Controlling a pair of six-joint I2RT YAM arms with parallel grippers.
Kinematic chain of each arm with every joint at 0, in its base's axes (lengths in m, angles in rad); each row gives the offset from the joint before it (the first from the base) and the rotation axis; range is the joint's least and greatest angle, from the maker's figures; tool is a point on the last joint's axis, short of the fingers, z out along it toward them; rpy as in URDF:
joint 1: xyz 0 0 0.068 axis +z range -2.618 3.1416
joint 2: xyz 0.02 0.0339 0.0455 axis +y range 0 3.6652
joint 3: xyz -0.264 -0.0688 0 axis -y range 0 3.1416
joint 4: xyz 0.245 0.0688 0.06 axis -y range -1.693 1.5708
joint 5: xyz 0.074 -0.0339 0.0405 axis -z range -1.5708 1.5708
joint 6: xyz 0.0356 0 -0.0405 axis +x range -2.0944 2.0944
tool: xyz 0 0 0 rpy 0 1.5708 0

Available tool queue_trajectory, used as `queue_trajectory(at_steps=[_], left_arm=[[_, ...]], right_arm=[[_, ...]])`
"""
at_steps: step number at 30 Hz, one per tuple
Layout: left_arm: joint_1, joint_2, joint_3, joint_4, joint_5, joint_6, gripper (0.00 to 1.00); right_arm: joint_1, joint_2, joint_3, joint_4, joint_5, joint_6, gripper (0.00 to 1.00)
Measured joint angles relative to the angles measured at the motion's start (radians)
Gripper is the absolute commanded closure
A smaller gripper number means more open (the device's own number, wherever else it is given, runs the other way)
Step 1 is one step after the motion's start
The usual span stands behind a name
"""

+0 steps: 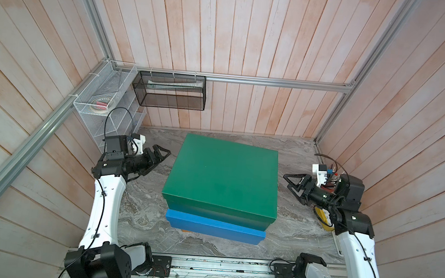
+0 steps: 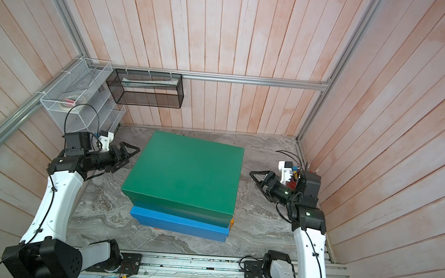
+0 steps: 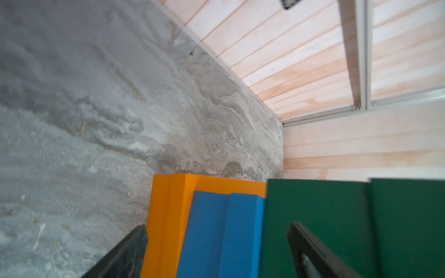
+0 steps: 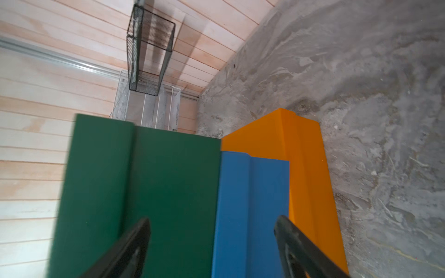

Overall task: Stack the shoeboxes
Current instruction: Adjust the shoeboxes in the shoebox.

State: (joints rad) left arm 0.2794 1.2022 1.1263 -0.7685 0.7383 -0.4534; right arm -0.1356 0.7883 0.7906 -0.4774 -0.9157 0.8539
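The three shoeboxes stand in one stack in the middle of the marble floor. The dark green shoebox (image 1: 223, 178) (image 2: 185, 175) is on top, the blue shoebox (image 1: 213, 228) (image 2: 178, 223) lies under it, and the orange shoebox (image 2: 232, 223) (image 4: 305, 168) is at the bottom, mostly hidden in both top views. My left gripper (image 1: 163, 152) (image 3: 218, 226) hangs open just off the stack's left side, holding nothing. On the opposite side, a short gap away, my right gripper (image 1: 289, 182) (image 4: 212, 219) is also open and empty. Both wrist views face the stack's side walls.
A black mesh wall basket (image 1: 170, 91) hangs on the back wall. A white wire rack (image 1: 104, 93) fills the back left corner, behind my left arm. A yellow object (image 1: 324, 218) lies under my right arm. Wooden walls close in three sides.
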Motion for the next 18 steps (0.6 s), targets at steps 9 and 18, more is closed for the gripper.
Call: queue_trajectory(at_steps=[9, 18], left_arm=[[0.000, -0.022, -0.167, 0.026, 0.035, -0.024, 0.51], [-0.105, -0.044, -0.197, 0.045, 0.044, -0.060, 0.71]], right_arm=[[0.002, 0.037, -0.124, 0.112, -0.059, 0.137, 0.73], [0.203, 0.145, -0.144, 0.211, -0.069, 0.193, 0.85]])
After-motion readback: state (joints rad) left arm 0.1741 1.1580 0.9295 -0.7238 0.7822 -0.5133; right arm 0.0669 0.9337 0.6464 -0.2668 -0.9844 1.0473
